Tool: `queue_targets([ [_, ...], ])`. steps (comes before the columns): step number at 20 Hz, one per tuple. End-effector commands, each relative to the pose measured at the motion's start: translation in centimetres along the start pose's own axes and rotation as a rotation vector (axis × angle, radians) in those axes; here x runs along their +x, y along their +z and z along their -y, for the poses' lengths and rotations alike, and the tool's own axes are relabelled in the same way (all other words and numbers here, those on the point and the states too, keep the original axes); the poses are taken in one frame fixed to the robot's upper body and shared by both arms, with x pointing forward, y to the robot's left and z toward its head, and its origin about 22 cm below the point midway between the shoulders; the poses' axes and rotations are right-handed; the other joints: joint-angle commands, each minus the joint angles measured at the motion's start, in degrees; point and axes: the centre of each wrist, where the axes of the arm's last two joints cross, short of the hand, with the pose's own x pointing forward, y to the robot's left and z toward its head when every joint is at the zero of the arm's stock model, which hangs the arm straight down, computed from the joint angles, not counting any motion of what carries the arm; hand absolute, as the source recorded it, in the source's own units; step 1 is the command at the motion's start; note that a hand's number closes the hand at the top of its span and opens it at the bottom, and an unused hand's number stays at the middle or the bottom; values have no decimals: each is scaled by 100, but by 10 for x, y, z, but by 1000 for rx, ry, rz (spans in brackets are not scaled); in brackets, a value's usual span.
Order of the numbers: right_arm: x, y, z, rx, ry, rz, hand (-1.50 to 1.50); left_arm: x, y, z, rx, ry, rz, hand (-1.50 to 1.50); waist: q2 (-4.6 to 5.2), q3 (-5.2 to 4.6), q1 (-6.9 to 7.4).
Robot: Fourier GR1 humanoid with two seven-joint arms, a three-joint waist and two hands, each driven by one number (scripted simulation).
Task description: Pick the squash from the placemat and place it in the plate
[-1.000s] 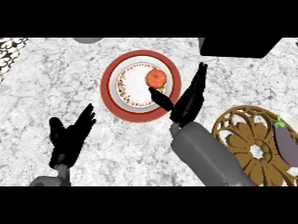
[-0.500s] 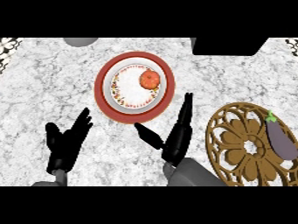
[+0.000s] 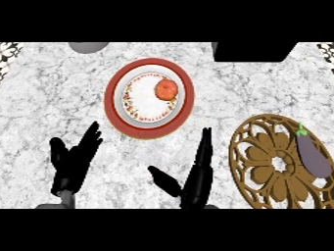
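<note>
An orange-red squash [image 3: 166, 89] lies in the white centre of the red-rimmed plate [image 3: 116, 107], towards its right side. My right hand [image 3: 196, 177] is open below the plate, fingers straight and pointing up, thumb out to the left, holding nothing. It is apart from the plate. At the lower left my left hand [image 3: 72, 164] rests open with its fingers up. The brown openwork placemat [image 3: 267, 166] lies at the lower right, right of my right hand.
A purple eggplant [image 3: 313, 154] with a green stem lies on the placemat's right side. A dark box [image 3: 252, 51] sits at the counter's far edge and a grey round object [image 3: 88, 46] at the far left. Patterned surfaces flank the marble counter.
My right hand has drawn back from the plate's right rim, down and toward me, leaving the squash in the plate. The left hand stayed about where it was.
</note>
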Motion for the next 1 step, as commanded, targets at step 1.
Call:
queue_targets([
  [1, -7, -5, -7, -34, 2, -11, -150, 23, -6, 8, -16, -7, -2, 0, 8, 2, 26],
])
